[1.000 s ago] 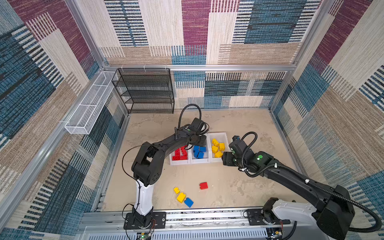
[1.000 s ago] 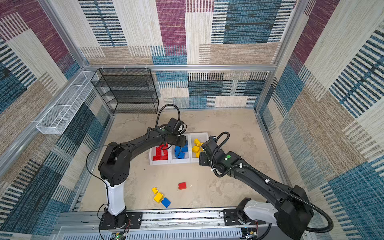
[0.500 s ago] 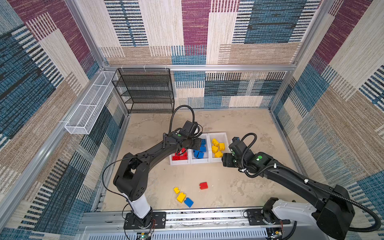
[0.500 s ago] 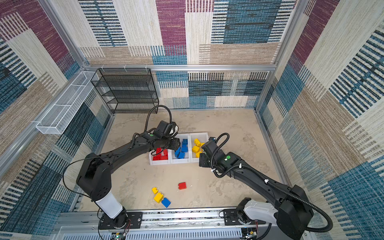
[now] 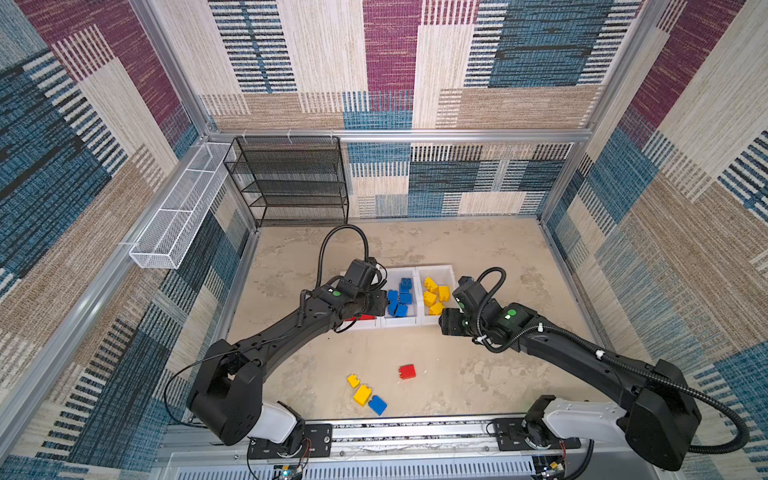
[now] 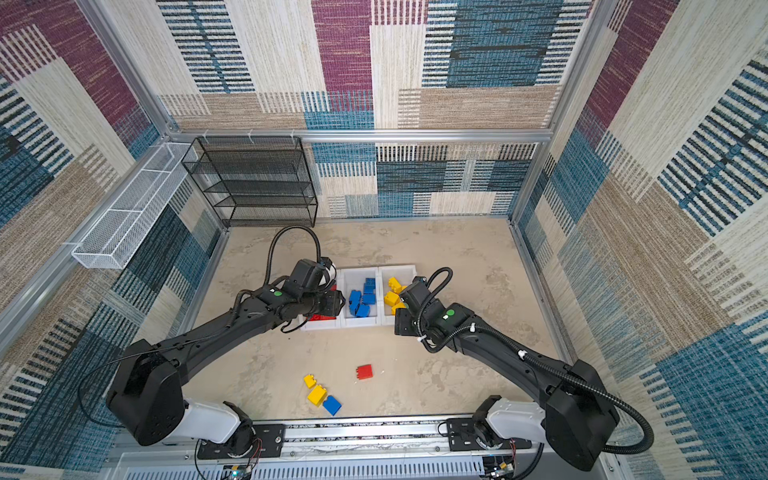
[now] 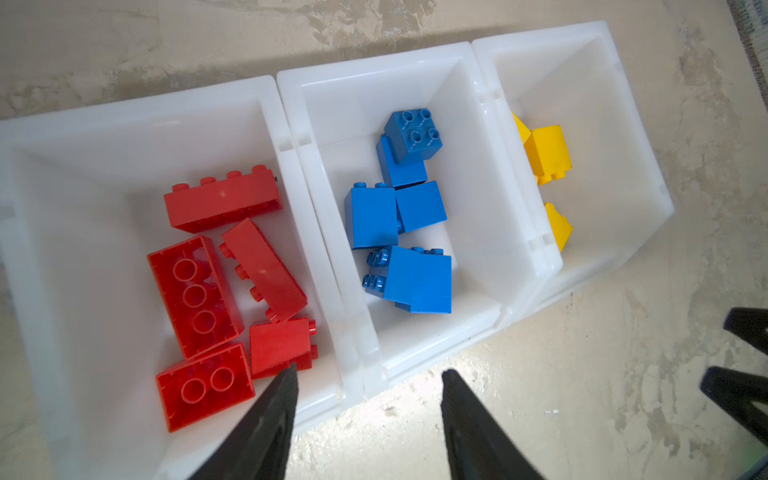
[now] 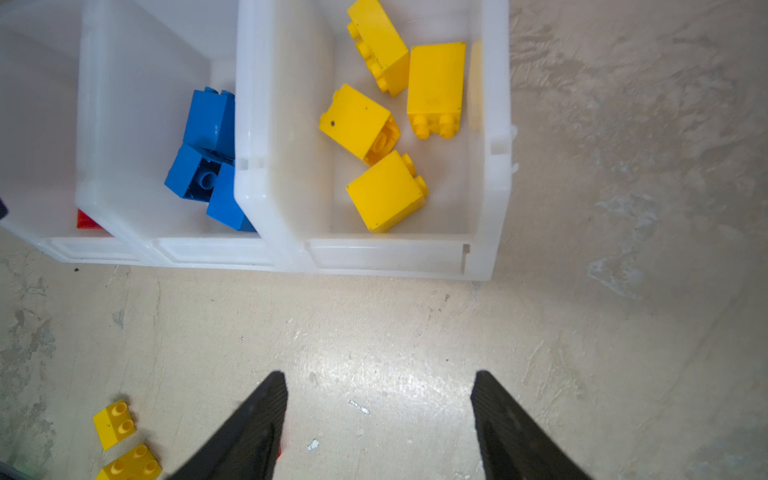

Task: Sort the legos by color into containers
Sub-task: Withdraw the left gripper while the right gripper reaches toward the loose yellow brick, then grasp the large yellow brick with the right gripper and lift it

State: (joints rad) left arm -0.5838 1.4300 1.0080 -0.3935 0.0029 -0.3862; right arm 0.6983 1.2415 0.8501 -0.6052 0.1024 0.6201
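- The containers (image 7: pixel 482 124) are three white bins joined in a row. They sit near the middle of the beige counter (image 5: pixel 478 249).
- The end bin under the left arm holds five red bricks (image 7: pixel 193 295). Some lie on their sides and some lie studs down.
- The middle bin holds a loose cluster of blue bricks (image 7: pixel 415 278), about five, with one square brick resting studs up on top of another.
- The bin at the other end holds four yellow bricks (image 8: pixel 386 191), all tipped on their sides.
- Four legos lie on the counter, well in front of the bins in both top views.
- The loose red brick (image 5: pixel 407 371) lies alone.
- The small yellow brick (image 5: pixel 353 380) lies just beside the larger yellow brick (image 5: pixel 362 395), which appears to touch the loose blue brick (image 5: pixel 377 404).
- The left gripper (image 7: pixel 369 376) hovers over the near edge of the row with its jaws apart and nothing between them. One fingertip is above the corner of the bin with the red bricks. The other is above the counter in front of the bin with the blue bricks.
- The right gripper (image 8: pixel 380 376) hangs over bare counter just in front of the bin with the yellow bricks. Its jaws are spread wide and it holds nothing.
- A black mesh rack (image 5: pixel 291 183) stands at the back wall, and a white wire basket (image 5: pixel 174 216) hangs on the side wall.
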